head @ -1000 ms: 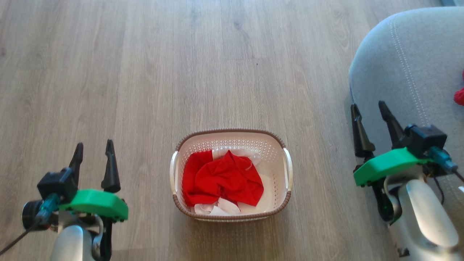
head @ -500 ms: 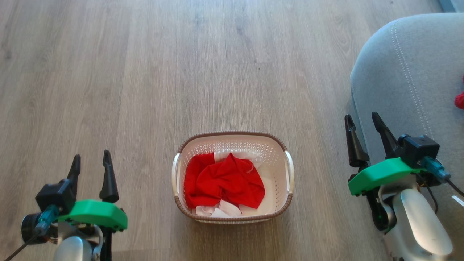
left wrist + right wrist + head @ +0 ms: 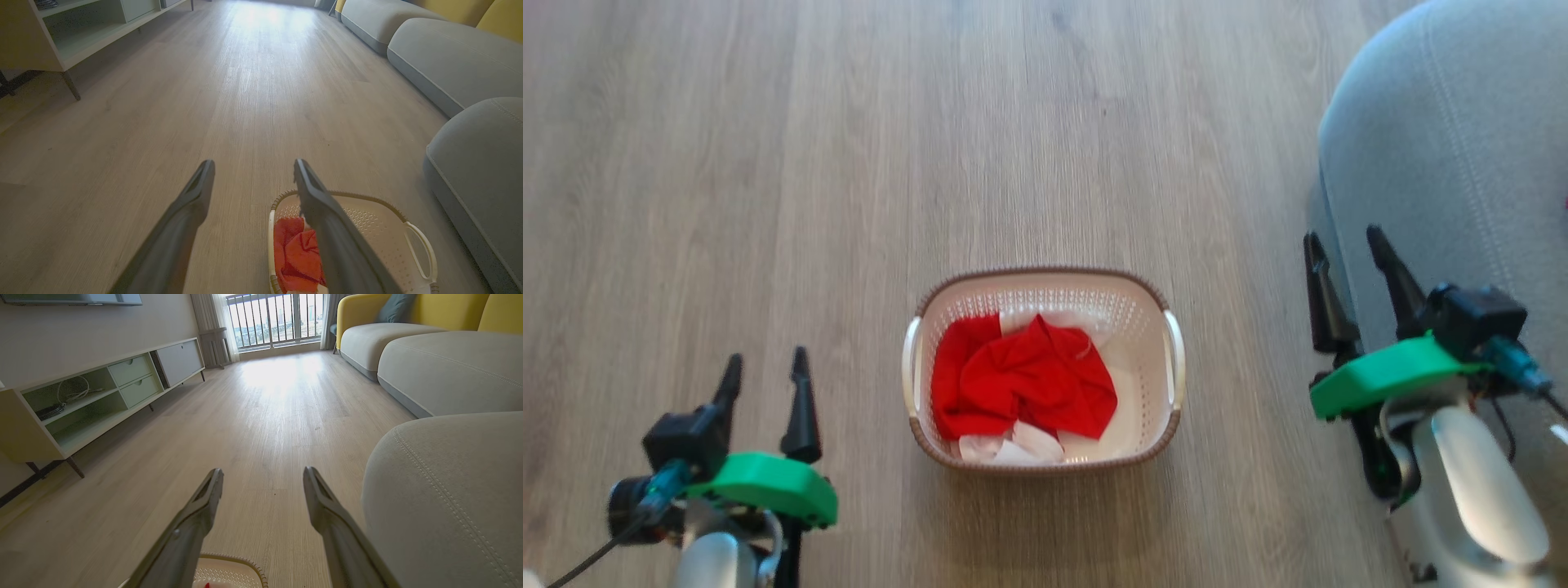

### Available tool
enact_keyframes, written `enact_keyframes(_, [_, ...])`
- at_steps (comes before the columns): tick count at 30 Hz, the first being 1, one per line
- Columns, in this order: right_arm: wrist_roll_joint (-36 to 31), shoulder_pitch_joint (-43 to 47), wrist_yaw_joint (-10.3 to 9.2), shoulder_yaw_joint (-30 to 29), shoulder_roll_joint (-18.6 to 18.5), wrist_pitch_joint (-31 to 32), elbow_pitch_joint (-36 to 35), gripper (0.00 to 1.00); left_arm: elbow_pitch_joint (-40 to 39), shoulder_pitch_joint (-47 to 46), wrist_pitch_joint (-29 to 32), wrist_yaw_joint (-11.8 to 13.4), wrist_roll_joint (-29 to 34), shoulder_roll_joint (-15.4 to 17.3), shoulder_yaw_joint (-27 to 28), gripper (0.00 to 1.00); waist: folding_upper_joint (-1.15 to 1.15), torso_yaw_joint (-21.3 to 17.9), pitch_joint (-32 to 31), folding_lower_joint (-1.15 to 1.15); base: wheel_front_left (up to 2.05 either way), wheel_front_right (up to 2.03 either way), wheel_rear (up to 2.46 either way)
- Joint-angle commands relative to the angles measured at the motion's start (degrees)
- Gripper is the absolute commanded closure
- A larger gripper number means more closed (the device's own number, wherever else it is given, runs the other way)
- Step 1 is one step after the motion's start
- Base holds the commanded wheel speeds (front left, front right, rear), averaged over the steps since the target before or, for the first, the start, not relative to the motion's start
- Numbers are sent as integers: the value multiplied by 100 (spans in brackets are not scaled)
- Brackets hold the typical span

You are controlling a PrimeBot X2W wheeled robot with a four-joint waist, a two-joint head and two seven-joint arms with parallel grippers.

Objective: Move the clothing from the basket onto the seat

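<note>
The cream basket [image 3: 1172, 408] with a brown rim stands on the wood floor at the middle of the head view. Crumpled red clothing [image 3: 1021, 388] with white patches lies inside it, also seen as red clothing [image 3: 296, 257] in the left wrist view inside the basket [image 3: 408, 241]. The grey seat [image 3: 1445, 155] rises at the right; it is the seat [image 3: 449, 490] in the right wrist view. My left gripper [image 3: 765, 367] is open, low and left of the basket. My right gripper [image 3: 1343, 243] is open, at the seat's near edge, right of the basket. Both hold nothing.
A low pale media cabinet [image 3: 94, 400] on dark legs lines the left wall. More grey sofa cushions [image 3: 445, 61] with yellow backs [image 3: 412, 310] run along the right. Bare wood floor [image 3: 980, 147] stretches ahead of the basket.
The whole head picture has shifted, so the camera moved. My left gripper sits lower and a bit further right in the picture. The clothing in the basket looks the same.
</note>
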Motion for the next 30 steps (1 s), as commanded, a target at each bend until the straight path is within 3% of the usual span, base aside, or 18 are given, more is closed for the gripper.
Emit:
enact_keyframes(1, [-5,-334,-1,91,32,-38,-260,0,-121,-304,-55,-38,-37,55,85,0,0,-29,243,0,0,0,0])
enact_keyframes(20, [-176,-1632,-1,69,113,-38,-1371,0,986,-1968,-55,-338,-71,55,-1515,0,0,-345,2570,0,0,0,0])
enact_keyframes(30, [-186,-2334,-1,229,211,-38,-1751,0,2317,-3344,-55,-318,285,54,-2198,0,0,-674,3755,0,0,0,0])
